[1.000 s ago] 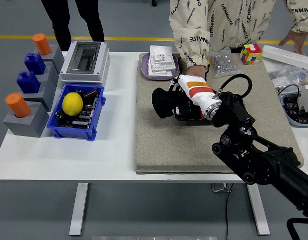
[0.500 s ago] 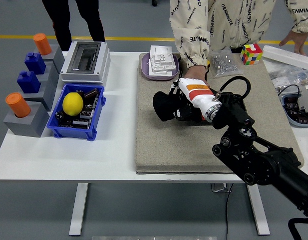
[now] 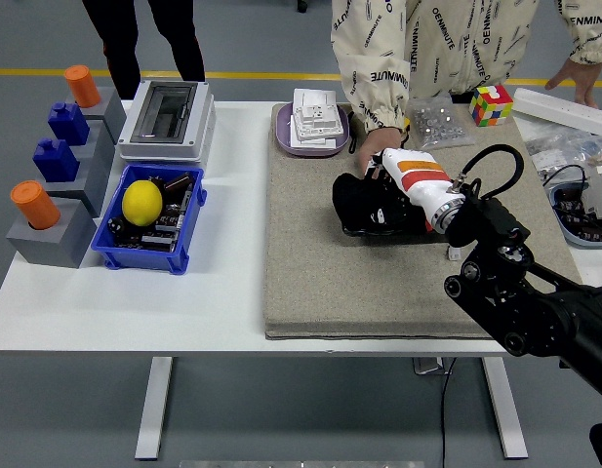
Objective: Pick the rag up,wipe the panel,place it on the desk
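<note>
Right hand (image 3: 393, 200) clenched on the black rag (image 3: 351, 202), pressing it down onto a dark panel (image 3: 393, 226) that lies on the grey felt mat (image 3: 310, 283). The rag bunches out at the hand's left; only a strip of panel shows beneath the hand and fingers.

Change since half a second ago: hand and rag together have slid to the right across the mat, and the forearm has swung right with them. A second ago the rag sat further left still, so the travel runs one way. Judged a wiping stroke in progress, rag in contact throughout.

Just beyond the hand, a person's hand (image 3: 377, 146) rests at the panel's far edge, apparently steadying it; it has kept to roughly the same spot while the robot's hand moved.

Further beyond and to the left, a purple tray (image 3: 284, 142) of white switch plates. Well to the left, a blue bin (image 3: 188, 244) with a yellow lemon (image 3: 141, 202).

Left arm not visible.

Remaining by my reading: finish the strokes, then set the rag on the desk.
</note>
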Action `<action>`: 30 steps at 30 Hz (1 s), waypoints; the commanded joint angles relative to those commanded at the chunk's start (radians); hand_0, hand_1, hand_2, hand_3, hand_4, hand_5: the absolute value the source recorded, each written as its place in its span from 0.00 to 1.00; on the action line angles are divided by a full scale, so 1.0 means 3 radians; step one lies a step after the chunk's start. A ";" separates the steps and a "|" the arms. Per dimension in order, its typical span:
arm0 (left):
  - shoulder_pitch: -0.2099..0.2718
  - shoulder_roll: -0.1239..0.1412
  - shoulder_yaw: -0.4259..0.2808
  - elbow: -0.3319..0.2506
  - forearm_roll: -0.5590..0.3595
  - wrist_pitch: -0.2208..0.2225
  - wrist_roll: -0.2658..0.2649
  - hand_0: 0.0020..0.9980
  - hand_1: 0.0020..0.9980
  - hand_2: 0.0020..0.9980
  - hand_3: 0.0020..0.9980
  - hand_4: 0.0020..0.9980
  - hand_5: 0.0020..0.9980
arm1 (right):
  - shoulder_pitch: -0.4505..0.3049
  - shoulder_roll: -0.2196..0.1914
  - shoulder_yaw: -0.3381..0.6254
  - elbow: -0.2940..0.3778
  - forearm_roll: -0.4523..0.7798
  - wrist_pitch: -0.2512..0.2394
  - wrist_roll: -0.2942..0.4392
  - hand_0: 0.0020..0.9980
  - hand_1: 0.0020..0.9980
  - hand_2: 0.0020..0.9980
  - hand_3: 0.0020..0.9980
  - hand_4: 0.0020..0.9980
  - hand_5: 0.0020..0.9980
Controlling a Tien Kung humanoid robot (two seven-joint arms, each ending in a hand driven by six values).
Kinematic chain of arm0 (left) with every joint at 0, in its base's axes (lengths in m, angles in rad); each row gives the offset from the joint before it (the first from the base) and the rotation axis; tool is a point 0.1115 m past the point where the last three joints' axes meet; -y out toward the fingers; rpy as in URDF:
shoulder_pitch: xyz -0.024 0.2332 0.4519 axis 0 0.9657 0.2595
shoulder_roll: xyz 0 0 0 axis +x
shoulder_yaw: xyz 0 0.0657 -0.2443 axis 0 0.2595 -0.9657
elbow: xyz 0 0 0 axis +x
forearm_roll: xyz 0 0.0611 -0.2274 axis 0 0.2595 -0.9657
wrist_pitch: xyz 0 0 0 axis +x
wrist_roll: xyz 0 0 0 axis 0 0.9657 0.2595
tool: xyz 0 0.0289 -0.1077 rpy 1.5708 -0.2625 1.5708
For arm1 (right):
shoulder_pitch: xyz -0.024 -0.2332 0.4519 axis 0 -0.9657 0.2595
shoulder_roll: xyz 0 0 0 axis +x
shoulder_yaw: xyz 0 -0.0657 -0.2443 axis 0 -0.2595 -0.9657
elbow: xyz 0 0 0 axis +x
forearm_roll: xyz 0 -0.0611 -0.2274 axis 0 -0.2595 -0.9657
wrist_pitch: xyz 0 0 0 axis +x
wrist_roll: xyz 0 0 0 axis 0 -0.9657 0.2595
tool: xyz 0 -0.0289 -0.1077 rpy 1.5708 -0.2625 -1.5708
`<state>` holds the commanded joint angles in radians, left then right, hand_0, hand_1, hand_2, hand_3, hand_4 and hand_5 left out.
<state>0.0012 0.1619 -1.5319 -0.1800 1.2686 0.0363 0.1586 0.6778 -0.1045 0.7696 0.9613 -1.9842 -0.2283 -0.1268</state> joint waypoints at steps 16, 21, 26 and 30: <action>0.0030 -0.0013 -0.0008 0.0000 -0.0002 -0.0003 -0.0010 0.65 0.69 0.72 0.57 0.59 0.47 | -0.0137 -0.0382 0.0168 -0.0045 0.0020 0.0034 0.0007 0.25 0.30 0.39 0.39 1.00 0.04; 0.0042 -0.0010 -0.0016 0.0000 0.0010 -0.0002 -0.0008 0.65 0.69 0.72 0.57 0.59 0.47 | -0.0189 -0.0531 0.0274 -0.0041 0.0005 0.0044 0.0003 0.25 0.30 0.39 0.39 1.00 0.04; 0.0054 -0.0010 -0.0018 0.0000 0.0017 -0.0001 -0.0005 0.64 0.69 0.72 0.57 0.59 0.47 | -0.0253 -0.0662 0.0388 -0.0047 -0.0008 0.0052 0.0004 0.25 0.30 0.39 0.39 1.00 0.04; 0.0051 -0.0014 -0.0003 0.0000 0.0006 -0.0005 -0.0012 0.64 0.69 0.72 0.57 0.59 0.47 | -0.0302 -0.0735 0.0457 -0.0050 -0.0017 0.0056 0.0003 0.25 0.30 0.39 0.39 1.00 0.04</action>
<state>0.0165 0.1577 -1.5327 -0.1800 1.2705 0.0349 0.1550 0.5874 -0.3249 0.9066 0.9464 -1.9894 -0.2115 -0.1260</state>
